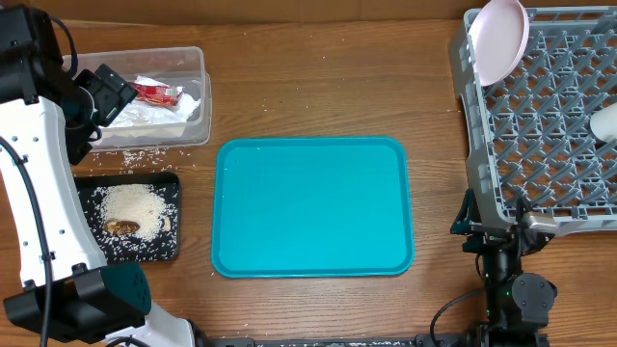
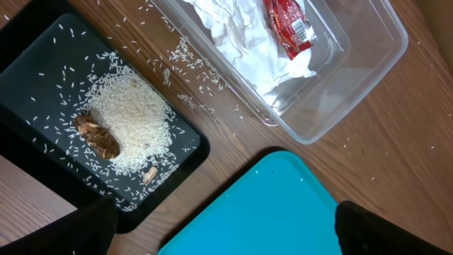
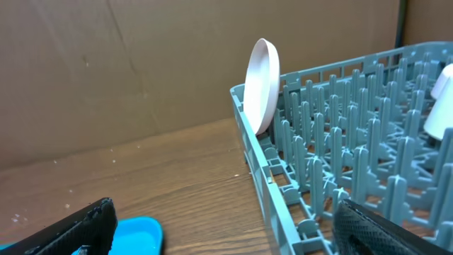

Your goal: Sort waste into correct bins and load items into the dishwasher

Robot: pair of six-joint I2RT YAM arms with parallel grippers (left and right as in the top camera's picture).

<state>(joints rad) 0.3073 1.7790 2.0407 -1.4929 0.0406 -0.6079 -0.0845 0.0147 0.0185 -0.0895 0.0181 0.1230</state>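
Observation:
The clear tub (image 1: 198, 72) at the back left holds crumpled white napkins (image 1: 154, 114) and the red wrapper (image 1: 156, 93); the left wrist view shows them too (image 2: 233, 42) (image 2: 289, 27). The black tray (image 1: 172, 183) in front of it holds a rice pile (image 1: 130, 202) and a brown scrap (image 1: 122, 226). Loose rice grains (image 1: 135, 158) lie on the wood between the two. The grey rack (image 1: 540, 125) at the right holds an upright white plate (image 1: 499, 39) and a white item (image 1: 605, 120) at its right edge. My left gripper (image 1: 104, 93) is open and empty beside the tub. My right gripper (image 1: 492, 229) is open and empty at the rack's front left corner. The chopsticks are out of view.
The large teal serving tray (image 1: 313, 207) lies in the middle of the table with nothing on it. The left arm's white body (image 1: 39, 193) runs along the left edge beside the black tray. A brown wall stands behind the rack (image 3: 141, 64).

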